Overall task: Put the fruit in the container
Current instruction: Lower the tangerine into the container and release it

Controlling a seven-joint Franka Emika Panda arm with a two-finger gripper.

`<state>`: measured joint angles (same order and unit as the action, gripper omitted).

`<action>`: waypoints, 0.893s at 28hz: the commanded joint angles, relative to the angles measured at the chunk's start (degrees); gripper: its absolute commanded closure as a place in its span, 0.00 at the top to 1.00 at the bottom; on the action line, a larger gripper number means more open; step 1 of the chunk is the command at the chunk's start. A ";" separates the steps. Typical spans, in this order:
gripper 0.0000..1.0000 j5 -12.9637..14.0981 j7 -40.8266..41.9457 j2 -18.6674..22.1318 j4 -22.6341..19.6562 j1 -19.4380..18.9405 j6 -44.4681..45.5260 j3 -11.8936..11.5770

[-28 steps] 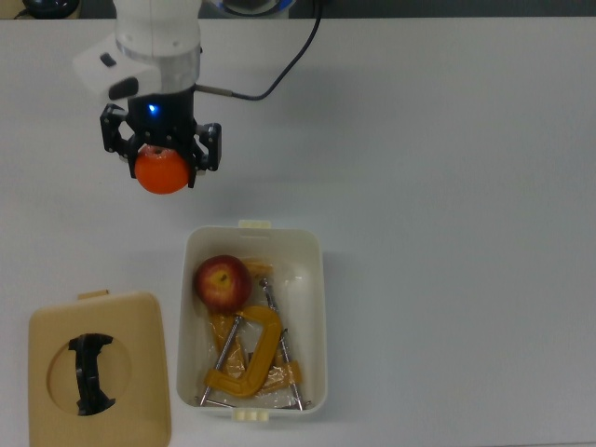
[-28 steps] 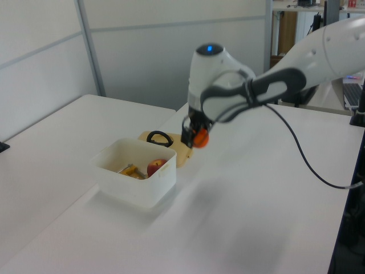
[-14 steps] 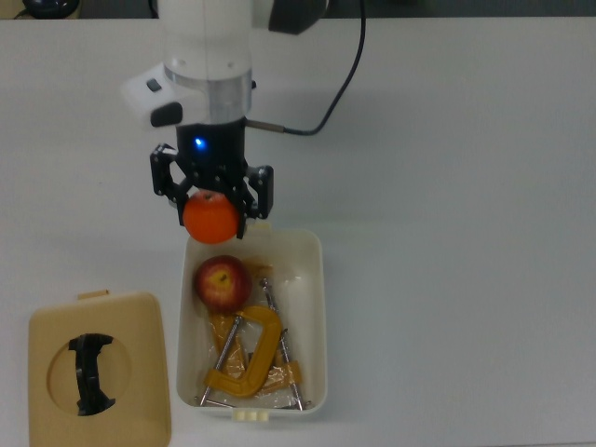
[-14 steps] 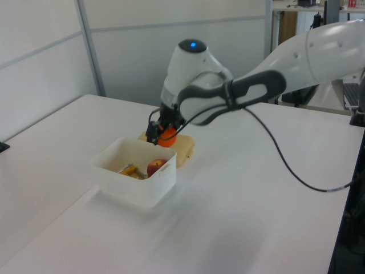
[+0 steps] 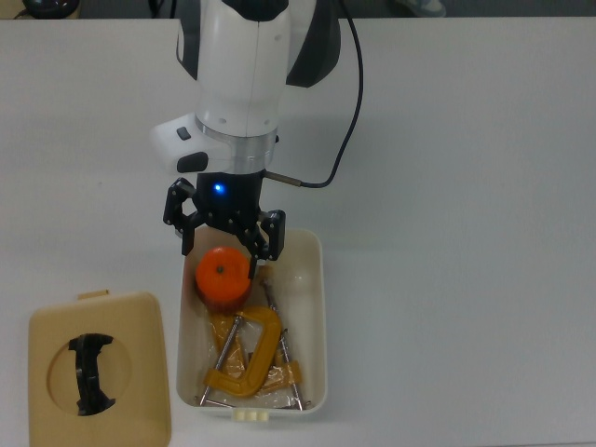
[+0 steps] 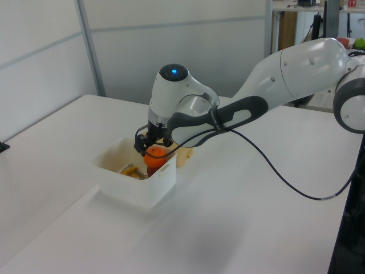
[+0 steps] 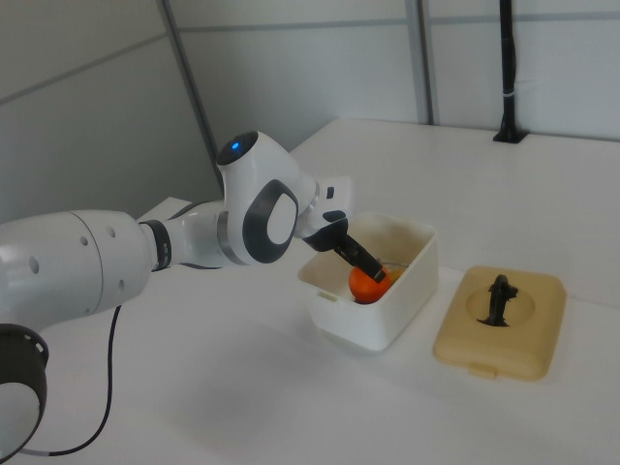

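- A plain white tabletop [image 5: 466,186] holds a cream tub [image 5: 315,307], with a tan lid [image 5: 98,368] lying apart on the top view's left.
- The claw [image 5: 226,244] has let go of an orange fruit [image 5: 223,277], now in the tub's near end.
- Placing step: next likely means lifting the open claw away.
- Yellow clamps [image 5: 250,358] fill the far end, leaving little room.
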<state>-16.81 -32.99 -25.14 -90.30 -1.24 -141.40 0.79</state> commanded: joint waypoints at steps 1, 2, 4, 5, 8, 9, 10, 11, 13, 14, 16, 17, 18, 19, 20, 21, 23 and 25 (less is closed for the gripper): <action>1.00 -0.94 -1.29 1.14 -0.04 -0.78 0.60 -0.26; 1.00 -0.94 -1.12 1.40 -0.13 -0.87 1.47 -0.35; 1.00 -0.77 0.02 1.84 -0.22 -0.96 4.36 -0.26; 1.00 -0.51 1.25 2.02 -0.22 -0.96 6.38 -0.26; 1.00 1.86 9.50 3.77 -0.05 -0.87 13.94 -0.26; 1.00 3.26 11.61 4.30 -0.05 -0.87 15.62 -0.26; 1.00 4.84 13.80 5.00 -0.05 -0.87 17.28 -0.26; 1.00 6.25 16.17 5.62 0.04 -0.70 19.13 -0.35; 1.00 8.81 23.38 7.81 0.04 -0.52 25.63 -0.61; 1.00 9.07 25.58 8.43 0.04 -0.43 27.91 -0.87; 1.00 9.43 29.10 9.66 0.04 -0.35 32.13 -0.96; 1.00 9.52 30.51 10.19 0.04 -0.35 33.98 -1.05; 1.00 9.52 32.87 10.98 0.13 -0.17 37.05 -1.14; 1.00 9.52 33.86 11.42 0.13 0.18 38.30 -1.14; 1.00 9.52 34.65 11.86 0.13 0.53 39.26 -1.14; 1.00 9.52 35.26 12.21 0.13 0.79 39.97 -1.14; 1.00 9.52 36.32 13.00 0.04 1.32 41.38 -1.14; 1.00 9.52 37.73 13.71 -0.05 2.20 42.96 -1.14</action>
<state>-8.56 0.27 -13.48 -89.21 -0.44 -101.48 -0.06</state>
